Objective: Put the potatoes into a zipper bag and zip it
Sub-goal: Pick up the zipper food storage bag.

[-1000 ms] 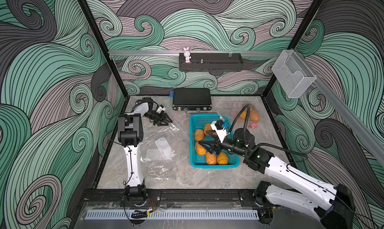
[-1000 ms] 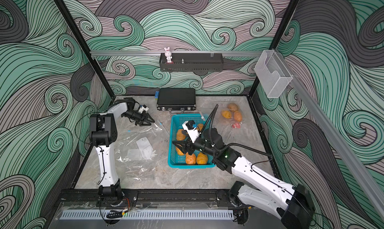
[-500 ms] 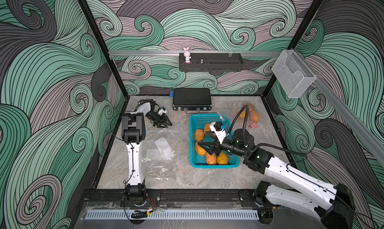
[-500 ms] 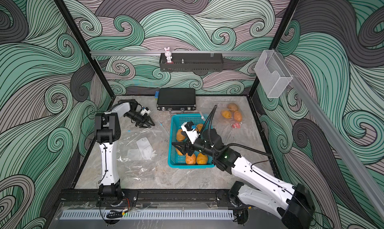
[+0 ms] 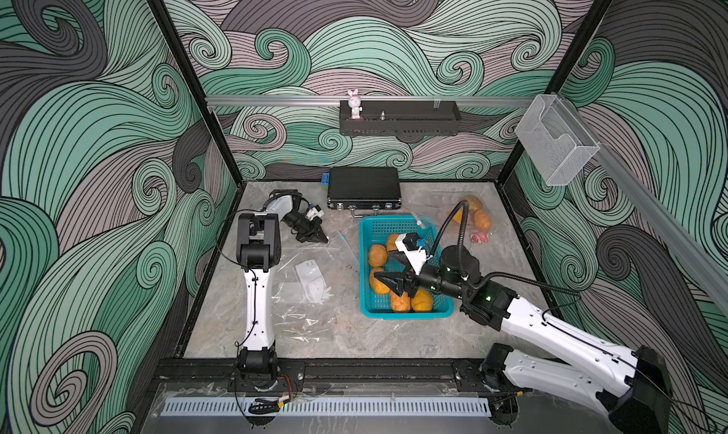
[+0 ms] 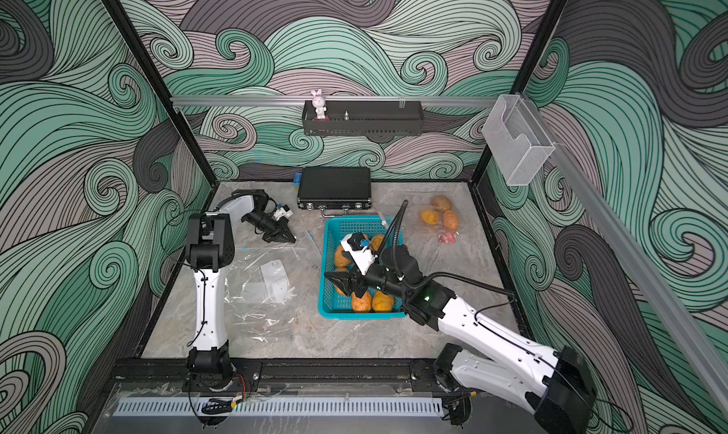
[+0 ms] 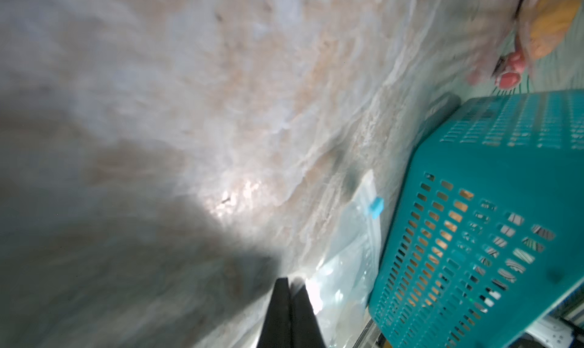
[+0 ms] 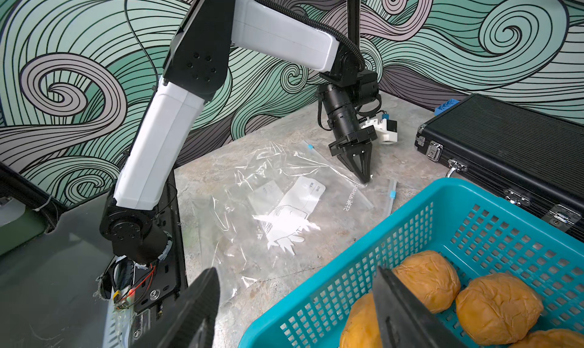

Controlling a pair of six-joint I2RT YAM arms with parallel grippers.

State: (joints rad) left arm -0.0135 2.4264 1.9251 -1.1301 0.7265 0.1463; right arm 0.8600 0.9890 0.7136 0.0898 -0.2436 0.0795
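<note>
Teal basket rim (image 5: 405, 314) below released right hand (image 5: 381, 268); left hand (image 5: 322, 239) clenched at bag (image 5: 291, 294).

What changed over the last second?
The left gripper shifted slightly toward the basket and its fingers closed at the bag's edge; a pinch isn't confirmed. The right gripper stays open over the potatoes; nothing else moved much.

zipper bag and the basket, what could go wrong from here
The left pincer is shut at the edge of the zipper bag; on film this slack it may hold one layer or none, so the mouth might not open. The right pincer hangs open, high over the basket; coming down it could catch the rim and tip the potatoes.
</note>
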